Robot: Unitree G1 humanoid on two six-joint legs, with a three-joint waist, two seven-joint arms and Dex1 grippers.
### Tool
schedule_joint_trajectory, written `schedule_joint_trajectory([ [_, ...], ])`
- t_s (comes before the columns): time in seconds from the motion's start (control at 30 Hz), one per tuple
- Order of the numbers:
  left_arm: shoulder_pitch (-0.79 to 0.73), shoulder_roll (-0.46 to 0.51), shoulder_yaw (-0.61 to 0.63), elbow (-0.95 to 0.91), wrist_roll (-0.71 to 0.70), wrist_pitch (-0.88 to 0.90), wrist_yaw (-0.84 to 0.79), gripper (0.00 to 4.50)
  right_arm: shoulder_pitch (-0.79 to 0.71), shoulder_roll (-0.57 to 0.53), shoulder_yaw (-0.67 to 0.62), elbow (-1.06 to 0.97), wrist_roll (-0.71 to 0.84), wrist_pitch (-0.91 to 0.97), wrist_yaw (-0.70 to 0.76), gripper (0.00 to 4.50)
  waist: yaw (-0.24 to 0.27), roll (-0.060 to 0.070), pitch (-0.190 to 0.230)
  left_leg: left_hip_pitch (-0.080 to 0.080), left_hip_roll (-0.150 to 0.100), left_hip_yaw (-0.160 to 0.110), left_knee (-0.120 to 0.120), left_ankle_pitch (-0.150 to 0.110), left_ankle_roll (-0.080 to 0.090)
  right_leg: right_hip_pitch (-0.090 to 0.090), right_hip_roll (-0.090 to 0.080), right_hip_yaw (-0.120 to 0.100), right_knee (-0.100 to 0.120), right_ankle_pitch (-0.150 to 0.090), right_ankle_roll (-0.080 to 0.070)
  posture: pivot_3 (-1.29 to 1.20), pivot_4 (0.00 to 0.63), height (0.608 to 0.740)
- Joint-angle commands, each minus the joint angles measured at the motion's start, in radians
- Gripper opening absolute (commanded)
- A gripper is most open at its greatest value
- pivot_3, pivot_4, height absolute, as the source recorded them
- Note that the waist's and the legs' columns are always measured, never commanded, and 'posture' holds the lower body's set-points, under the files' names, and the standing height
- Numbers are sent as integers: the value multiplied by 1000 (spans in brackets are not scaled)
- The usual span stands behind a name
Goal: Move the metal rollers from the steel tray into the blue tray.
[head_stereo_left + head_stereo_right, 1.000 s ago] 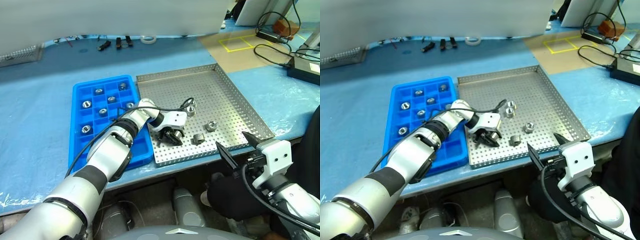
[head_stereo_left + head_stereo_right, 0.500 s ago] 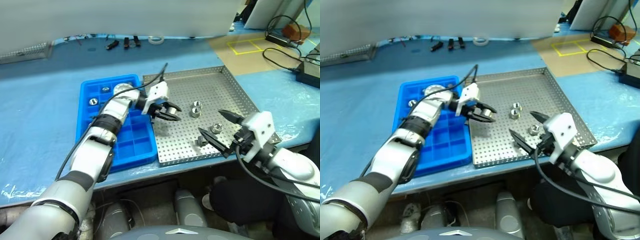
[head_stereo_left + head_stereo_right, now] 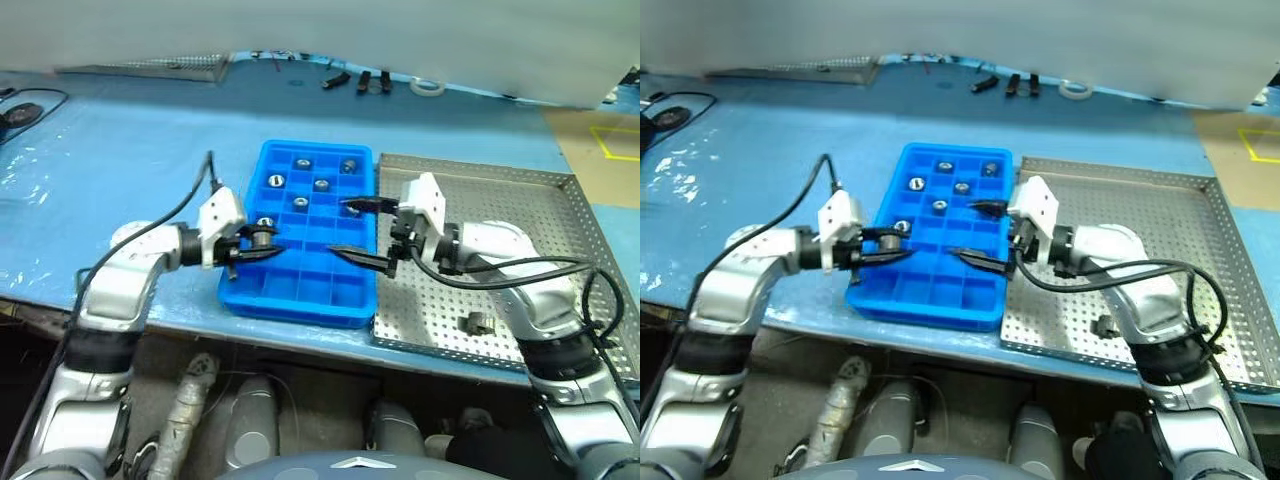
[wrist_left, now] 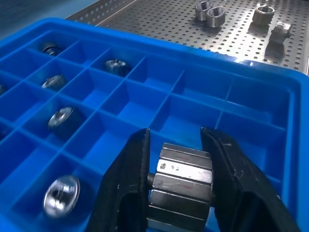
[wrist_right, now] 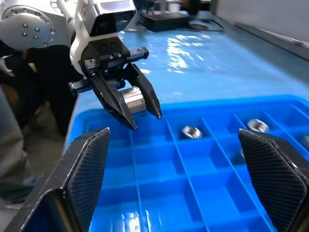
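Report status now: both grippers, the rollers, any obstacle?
Left gripper shut on roller, over blue tray. Right gripper open, empty, over tray's other side. Rollers remain in steel tray. No obstacle.

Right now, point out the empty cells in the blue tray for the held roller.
The blue tray has its two near rows bare, under the left gripper clamping the roller. Its far rows are crowded with rollers. The open right gripper overhangs the steel-tray side.

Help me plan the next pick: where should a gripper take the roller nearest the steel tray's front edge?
Probably from above, pinching its flat end faces: the roller seems to lie on its side on the steel tray, where its round flank could roll.
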Motion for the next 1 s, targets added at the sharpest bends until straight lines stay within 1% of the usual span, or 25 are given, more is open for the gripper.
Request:
schedule_joint_trajectory([
  [0.03,48,21,24,-100,-40,27,57,1277,-32,16,15,30,-12,-52,49,4500,13,0,0,0,0,0,-1,1,-1,0,0,-1,0,0,0,298,150,740],
  [0.13,97,26,7,-126,-40,35,104,1277,-43,29,28,66,-29,-81,78,4500,25,0,0,1,0,-1,-4,4,-6,0,1,-1,0,0,1,317,150,740],
  [0.23,111,24,-9,-121,-36,49,147,1277,-47,35,26,82,-38,-91,93,4500,29,0,0,1,1,-6,-8,8,-12,0,2,-3,1,0,1,316,150,740],
  [0.33,118,34,-13,-111,-44,82,175,1277,-42,36,23,83,-45,-93,99,4500,29,0,0,1,2,-15,-10,12,-17,0,7,-3,2,0,1,312,150,740],
  [0.4,120,43,-10,-103,-53,100,184,1277,-36,35,19,78,-48,-90,100,4500,28,0,0,1,6,-17,-11,14,-20,-1,12,-4,2,0,1,299,150,740],
  [0.47,116,50,-12,-93,-70,118,180,2013,-26,33,16,70,-52,-88,96,4500,26,0,0,1,12,-17,-11,15,-23,-2,17,-4,2,0,1,276,150,740],
  [0.5,113,55,-17,-88,-72,115,175,2245,-23,34,13,67,-52,-84,90,4500,26,0,0,0,15,-17,-12,16,-24,-3,19,-4,2,0,1,268,150,740],
  [0.63,67,51,-53,-43,-50,76,189,3568,-10,31,1,39,-49,-65,68,4500,26,0,0,1,16,-17,-18,19,-29,-4,20,-4,2,0,1,237,150,740],
  [0.77,-14,37,-85,9,-68,53,169,3568,13,21,-16,-7,-47,-41,31,4500,22,0,0,1,15,-17,-18,20,-29,-4,20,-4,3,0,1,162,150,740],
  [0.8,-34,32,-93,23,-71,49,164,3568,19,18,-23,-19,-45,-34,21,4500,22,0,0,1,15,-17,-18,21,-32,-4,20,-4,3,0,1,149,150,740],
  [0.93,-177,-13,-153,147,-70,12,100,3568,72,-6,-86,-106,-29,19,-52,4500,17,0,0,2,15,-17,-17,23,-33,-4,20,-3,5,0,1,47,150,740],
  [1.0,-258,-55,-209,252,-43,-40,56,3568,120,-26,-135,-161,-28,44,-96,4500,12,0,0,2,14,-17,-17,23,-33,-4,20,-3,5,0,1,-43,150,740],
])
